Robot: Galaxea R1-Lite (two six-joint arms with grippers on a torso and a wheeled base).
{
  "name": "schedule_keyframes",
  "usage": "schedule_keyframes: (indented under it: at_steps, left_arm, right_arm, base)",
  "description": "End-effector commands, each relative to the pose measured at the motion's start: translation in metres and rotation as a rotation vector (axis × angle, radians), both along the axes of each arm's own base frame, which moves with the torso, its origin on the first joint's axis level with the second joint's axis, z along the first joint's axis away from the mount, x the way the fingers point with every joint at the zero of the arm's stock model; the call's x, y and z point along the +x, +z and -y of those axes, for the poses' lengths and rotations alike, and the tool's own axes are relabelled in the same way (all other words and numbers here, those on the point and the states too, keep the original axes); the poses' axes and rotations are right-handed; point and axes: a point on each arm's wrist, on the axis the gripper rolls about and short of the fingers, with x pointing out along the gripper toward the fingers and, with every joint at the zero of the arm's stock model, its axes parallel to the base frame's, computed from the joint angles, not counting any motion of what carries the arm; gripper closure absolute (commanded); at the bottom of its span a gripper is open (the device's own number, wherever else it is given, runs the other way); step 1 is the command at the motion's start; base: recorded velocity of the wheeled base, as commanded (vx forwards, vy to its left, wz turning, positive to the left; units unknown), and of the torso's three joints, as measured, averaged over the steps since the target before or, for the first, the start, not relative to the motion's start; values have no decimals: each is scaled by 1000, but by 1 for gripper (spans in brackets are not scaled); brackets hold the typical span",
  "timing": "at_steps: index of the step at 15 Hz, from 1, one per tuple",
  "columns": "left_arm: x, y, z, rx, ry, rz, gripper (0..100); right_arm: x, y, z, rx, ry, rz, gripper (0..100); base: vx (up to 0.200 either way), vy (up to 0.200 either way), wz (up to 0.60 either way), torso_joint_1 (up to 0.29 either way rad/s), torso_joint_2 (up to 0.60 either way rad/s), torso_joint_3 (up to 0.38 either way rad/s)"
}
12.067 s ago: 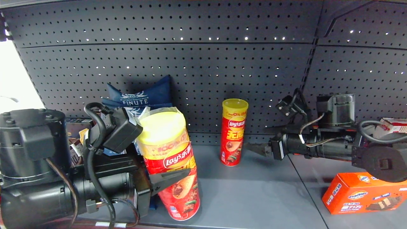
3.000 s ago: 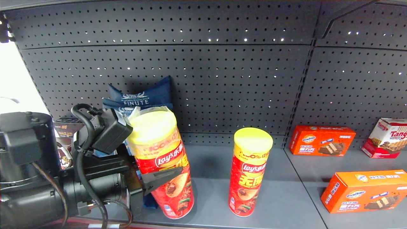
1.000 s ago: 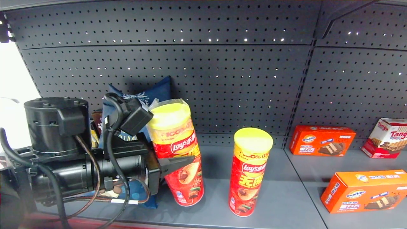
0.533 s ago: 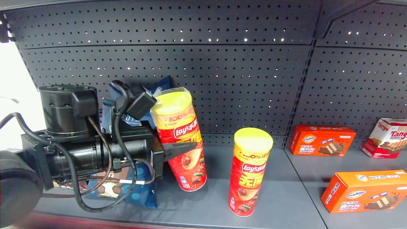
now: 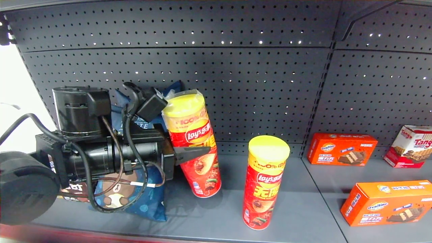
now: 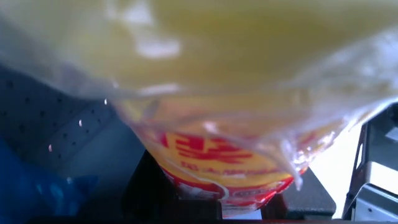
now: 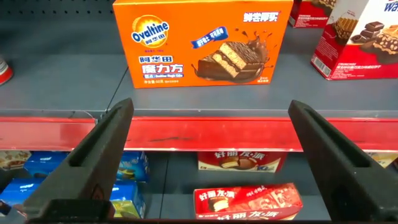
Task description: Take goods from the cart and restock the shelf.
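Grey shelf (image 5: 297, 202), left hand (image 5: 198, 153) gripping chip can (image 5: 192, 125)

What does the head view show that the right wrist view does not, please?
Only the head view shows the left gripper shut on a can, with a blue bag beside it and the pegboard behind. Only the right wrist view shows the right gripper, open, and a lower shelf holding a red box. Both views show the front orange box and the wafer box on the shelf.
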Motion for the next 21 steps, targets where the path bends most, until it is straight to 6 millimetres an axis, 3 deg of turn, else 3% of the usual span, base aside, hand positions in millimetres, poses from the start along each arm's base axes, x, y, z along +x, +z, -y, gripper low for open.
schedule_keyframes:
  at_steps: [1, 5, 8, 13, 21]
  left_arm:
    - [16, -5, 6, 25, -9, 15, 100]
    - [31, -14, 14, 88, -33, 25, 100]
    - [42, 6, 19, 118, -46, -28, 100]
    - [61, 10, 37, 147, -99, 24, 100]
    - [81, -5, 49, 138, -150, 6, 100]
  right_arm:
    - [0, 0, 0, 0, 1, -3, 0]
    - [0, 0, 0, 0, 0, -3, 0]
    - [0, 0, 0, 0, 0, -3, 0]
    - [0, 0, 0, 0, 0, -3, 0]
    - [0, 0, 0, 0, 1, -3, 0]
  base:
    - [0, 0, 0, 0, 0, 0]
    - [0, 0, 0, 0, 0, 0]
    - [0, 0, 0, 0, 0, 0]
    - [0, 0, 0, 0, 0, 0]
    - [0, 0, 0, 0, 0, 0]
